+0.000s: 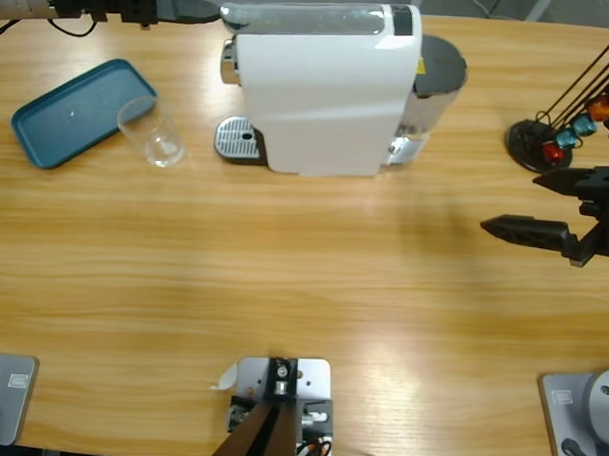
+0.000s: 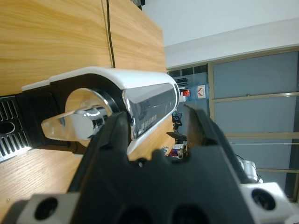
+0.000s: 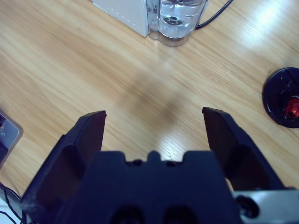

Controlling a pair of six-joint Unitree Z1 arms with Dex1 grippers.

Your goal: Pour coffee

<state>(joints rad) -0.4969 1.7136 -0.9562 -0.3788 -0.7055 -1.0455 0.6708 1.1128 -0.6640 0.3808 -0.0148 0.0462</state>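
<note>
lever just ahead of the jaws, cup not yet under the spout

the left gripper (image 2: 156, 128) is at the front top of the coffee machine (image 1: 324, 89), its jaws spread with the chrome lever (image 2: 149, 109) just ahead of them; whether they press it i cannot tell. just below that gripper in the high view sit the drip tray (image 1: 238, 139) and the spout (image 2: 77, 122), with nothing on the tray. the empty glass (image 1: 156, 131) stands further out to the side, beside the blue tray (image 1: 68, 115). the right gripper (image 3: 154, 126) hangs spread and empty over bare table (image 1: 303, 278); the capsule stand (image 1: 548, 141) is near it and the water tank (image 3: 180, 18) ahead. by my reading little is done: no coffee in the glass, glass not yet placed.
</note>
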